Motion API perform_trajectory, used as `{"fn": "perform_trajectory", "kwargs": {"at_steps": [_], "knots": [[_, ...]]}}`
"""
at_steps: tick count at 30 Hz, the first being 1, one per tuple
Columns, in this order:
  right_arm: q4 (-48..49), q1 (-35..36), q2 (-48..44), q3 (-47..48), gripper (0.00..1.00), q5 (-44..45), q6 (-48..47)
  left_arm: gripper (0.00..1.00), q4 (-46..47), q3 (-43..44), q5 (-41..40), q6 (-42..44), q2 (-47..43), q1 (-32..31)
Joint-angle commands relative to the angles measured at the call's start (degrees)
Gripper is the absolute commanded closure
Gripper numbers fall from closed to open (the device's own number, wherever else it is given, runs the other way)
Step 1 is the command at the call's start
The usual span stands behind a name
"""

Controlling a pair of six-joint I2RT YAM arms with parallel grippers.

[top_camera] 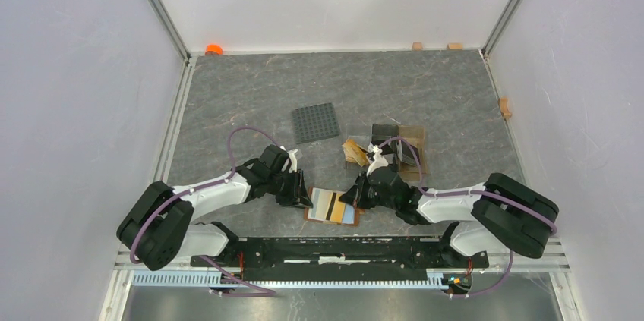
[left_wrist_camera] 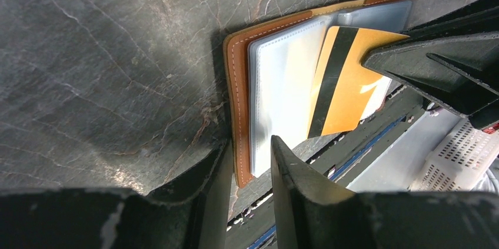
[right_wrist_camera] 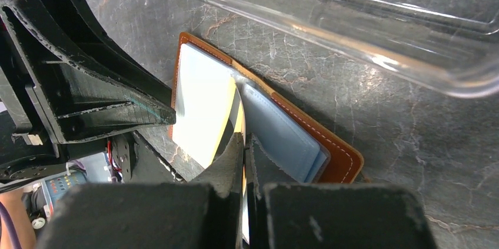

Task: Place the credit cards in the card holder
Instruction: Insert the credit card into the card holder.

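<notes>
At the near edge of the table (top_camera: 228, 93), our right claw (right_wrist_camera: 244, 138) pinches a yellow card (left_wrist_camera: 347, 84) over the open holder (left_wrist_camera: 238, 96). Our left claw (left_wrist_camera: 248, 143), narrowly open, straddles its edge.

The white-shelled, black-jointed left arm (top_camera: 209, 193) at lower left and the matching right arm (top_camera: 448, 203) at lower right each carry a looping purple cable (top_camera: 244, 130) and bulky black shoulder housings, while the left gripper (left_wrist_camera: 247, 141) has scuffed, matt black, wedge-shaped fingers (left_wrist_camera: 297, 187) with pale worn edges.
</notes>
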Motion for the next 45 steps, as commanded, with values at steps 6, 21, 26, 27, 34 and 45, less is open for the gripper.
{"fn": "perform_trajectory", "kwargs": {"at_steps": [6, 21, 26, 27, 34, 45], "knots": [[-0.94, 0.81, 2.46, 0.55, 1.0, -0.76, -1.31, 0.66, -0.2, -0.25, -0.58, 0.38, 1.72, -0.51], [-2.23, 0.87, 4.47, 1.59, 1.0, 0.59, -0.94, 0.68, -0.29, -0.1, -0.67, 0.36, 2.01, -0.51], [-0.74, 0.83, 5.66, 2.18, 1.0, 3.03, -0.92, 0.7, -0.26, -0.07, -0.41, 0.48, 2.13, -0.51], [-0.58, 0.83, 5.82, 2.59, 1.0, 3.47, -1.12, 0.7, -0.29, -0.08, -0.41, 0.49, 2.07, -0.51], [0.54, 1.06, 7.31, 4.28, 1.0, 5.09, -1.7, 0.71, 0.36, -0.13, 0.66, 0.32, 1.88, -0.51], [-0.92, 1.91, 5.15, 2.72, 1.0, 10.39, -0.06, 0.72, 0.64, -0.42, 1.11, 0.14, 1.36, -0.6]]}}
